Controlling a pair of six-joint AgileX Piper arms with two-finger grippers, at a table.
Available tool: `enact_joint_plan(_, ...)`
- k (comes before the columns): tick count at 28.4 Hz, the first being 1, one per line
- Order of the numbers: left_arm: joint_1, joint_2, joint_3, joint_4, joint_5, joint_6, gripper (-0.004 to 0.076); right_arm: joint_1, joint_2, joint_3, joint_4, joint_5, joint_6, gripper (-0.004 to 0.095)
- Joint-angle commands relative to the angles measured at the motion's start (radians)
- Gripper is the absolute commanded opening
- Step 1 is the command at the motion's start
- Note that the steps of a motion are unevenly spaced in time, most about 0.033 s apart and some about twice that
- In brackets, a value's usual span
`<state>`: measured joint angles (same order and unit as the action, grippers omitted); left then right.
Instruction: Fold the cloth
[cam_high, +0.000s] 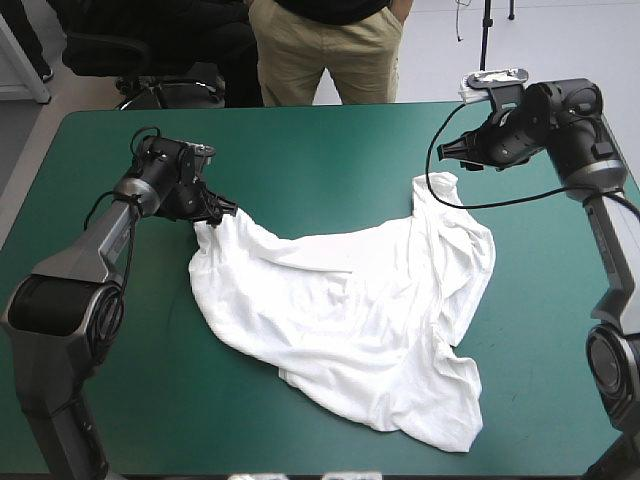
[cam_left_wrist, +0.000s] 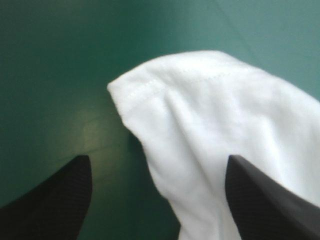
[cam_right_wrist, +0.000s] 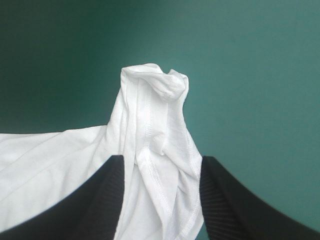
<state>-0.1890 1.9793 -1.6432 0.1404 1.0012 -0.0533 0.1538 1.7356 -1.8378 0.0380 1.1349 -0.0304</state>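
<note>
While the T-shirt (cam_high: 350, 320) lies spread on the teal-green table (cam_high: 300, 150), we see the left gripper (cam_high: 222, 210) and right gripper (cam_high: 447, 150) both spread apart, a shirt end between the left gripper's fingers.

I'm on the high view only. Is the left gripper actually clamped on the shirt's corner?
Observer: No. The left wrist view shows the left gripper open, with the T-shirt's hemmed corner between its fingers.
Operator: And the other arm?
Observer: The right gripper is open too. A bunched, stitched edge of the shirt lies well below its fingers and peaks ahead of them.
Operator: What's around that peak?
Observer: Only the teal-green cover.
</note>
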Motion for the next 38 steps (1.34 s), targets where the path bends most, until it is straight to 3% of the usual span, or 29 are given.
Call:
enact_joint_plan(1,-0.001,-0.019,-0.022,-0.023,-0.032,-0.017,0.0537,-0.005,-0.049,-0.029,-0.004,-0.034,0.003,0.0429)
enact_joint_plan(5,-0.001,0.019,-0.020,-0.041,-0.038,-0.020,0.0524,-0.005,-0.049,-0.029,-0.004,-0.027,0.003,0.0418)
enact_joint_plan(8,-0.001,0.044,-0.020,-0.063,-0.038,-0.020,0.0453,-0.005,-0.049,-0.029,-0.004,-0.008,0.002,0.0417)
enact_joint_plan(10,-0.001,0.050,-0.020,-0.071,-0.038,-0.020,0.0333,-0.005,-0.051,-0.029,-0.004,0.032,0.002,0.0418)
enact_joint_plan(13,-0.001,0.050,-0.018,-0.061,-0.038,-0.020,-0.0022,-0.005,-0.068,-0.017,0.005,0.115,0.002,0.0418)
enact_joint_plan(18,-0.001,0.050,-0.018,-0.048,-0.036,-0.015,-0.0014,0.000,-0.206,0.116,0.124,0.115,-0.035,0.0418)
enact_joint_plan(28,-0.001,0.050,-0.018,-0.076,-0.061,-0.015,-0.0015,0.044,-0.627,0.569,0.124,0.115,-0.034,0.0419)
enact_joint_plan(34,-0.001,0.050,-0.018,-0.084,-0.048,-0.015,-0.0015,0.241,-0.777,0.667,0.121,0.115,0.062,0.0418)
enact_joint_plan(38,-0.001,0.048,-0.018,-0.094,-0.041,-0.015,-0.0015,0.467,-0.795,0.795,-0.007,0.115,0.186,0.0418)
